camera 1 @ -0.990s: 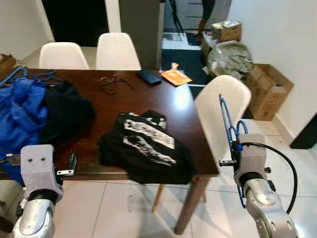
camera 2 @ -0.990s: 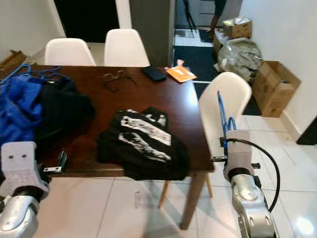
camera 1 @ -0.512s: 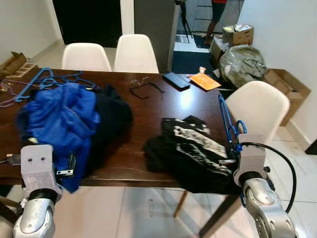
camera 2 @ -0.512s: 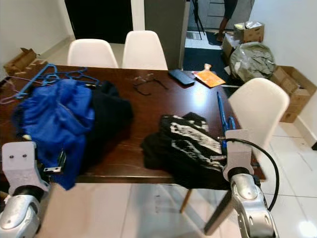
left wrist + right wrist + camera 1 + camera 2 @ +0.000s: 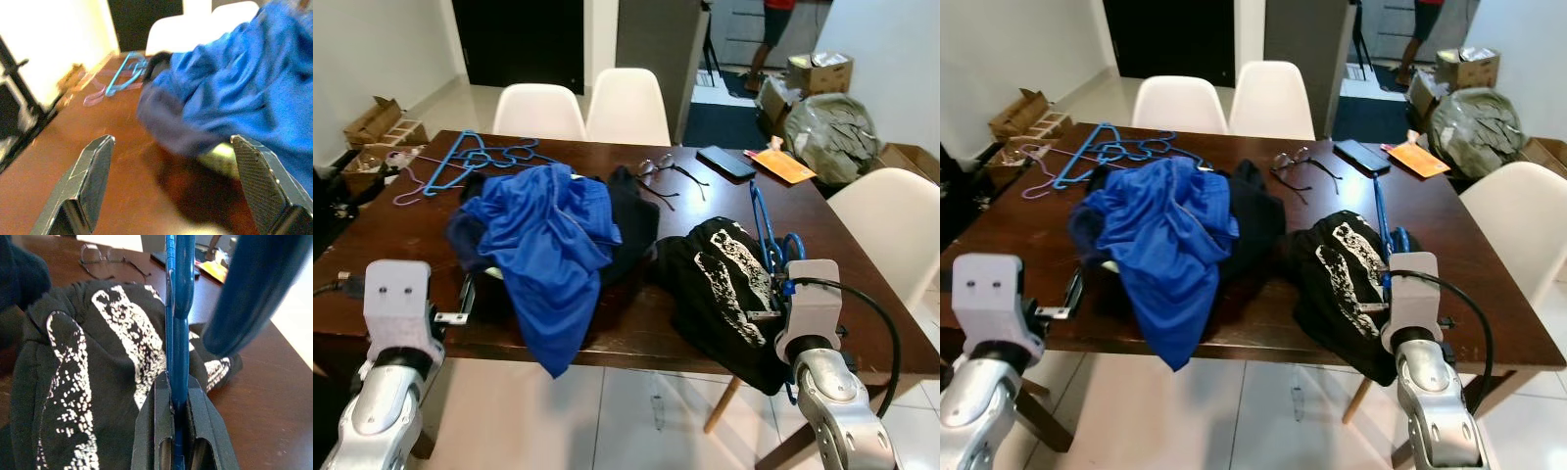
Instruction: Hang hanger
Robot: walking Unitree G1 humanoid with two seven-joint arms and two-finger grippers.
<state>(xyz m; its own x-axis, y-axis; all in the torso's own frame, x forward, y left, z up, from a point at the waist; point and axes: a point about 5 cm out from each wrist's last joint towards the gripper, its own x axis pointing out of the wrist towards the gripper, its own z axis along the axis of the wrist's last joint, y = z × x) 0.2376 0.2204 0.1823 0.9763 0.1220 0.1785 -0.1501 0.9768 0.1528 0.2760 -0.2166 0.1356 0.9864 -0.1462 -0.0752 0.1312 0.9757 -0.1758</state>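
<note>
My right gripper (image 5: 177, 406) is shut on a blue plastic hanger (image 5: 766, 230) that stands upright above the table's front right, over a black printed shirt (image 5: 724, 279). That hanger (image 5: 177, 308) runs straight out between the fingers in the right wrist view. My left gripper (image 5: 171, 181) is open at the front left edge of the table, facing a heap of blue cloth (image 5: 548, 235) on a dark garment. Several more hangers (image 5: 475, 157), blue and pink, lie at the table's far left.
The dark wooden table (image 5: 406, 230) also holds glasses (image 5: 661, 168), a phone (image 5: 725, 162) and an orange packet (image 5: 781, 164). White chairs (image 5: 628, 106) stand behind it and another (image 5: 896, 220) at the right. Cardboard boxes (image 5: 377, 119) sit on the floor; a person (image 5: 773, 29) stands far back.
The whole view has swung left, so the blue cloth heap and the far-left hangers now sit in front of me. The right gripper still holds the hanger the same way.
</note>
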